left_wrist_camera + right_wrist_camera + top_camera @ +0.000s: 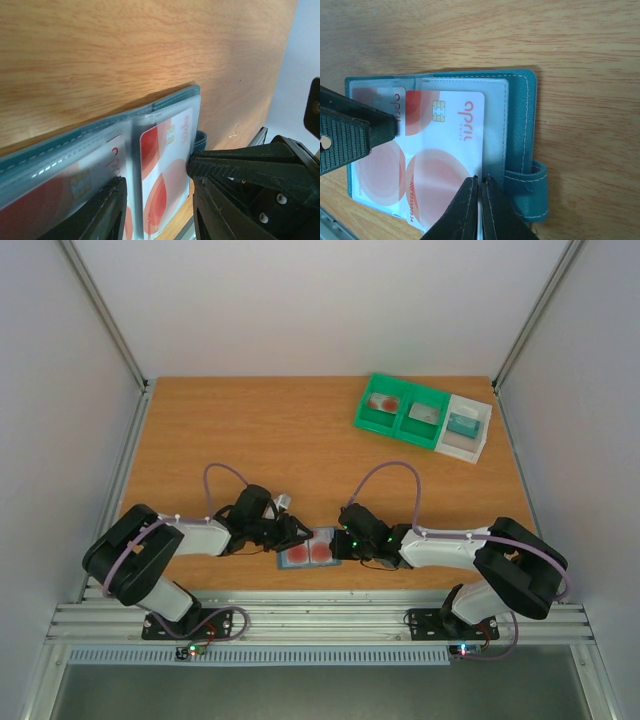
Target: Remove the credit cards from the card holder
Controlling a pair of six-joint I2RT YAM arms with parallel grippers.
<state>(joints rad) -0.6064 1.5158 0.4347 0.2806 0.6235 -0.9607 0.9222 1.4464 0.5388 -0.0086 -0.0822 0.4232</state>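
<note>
The card holder (309, 552), a blue-grey bifold wallet, lies open near the table's front edge between my two grippers. In the right wrist view its cover (520, 110) frames two clear sleeves. One red and white credit card (450, 150) sits askew and sticks out past the sleeve's left edge. A second credit card (377, 165) lies in the left sleeve. My right gripper (481, 179) is shut on the edge of the askew card. My left gripper (156, 175) is open, with its fingers down on the wallet either side of a card (165, 165). One of its fingers (350, 135) shows in the right wrist view.
A green two-compartment tray (400, 410) stands at the back right, with a reddish piece and a grey piece inside. A white tray (468, 425) next to it holds a teal piece. The table's front rail (320, 615) runs just in front of the wallet.
</note>
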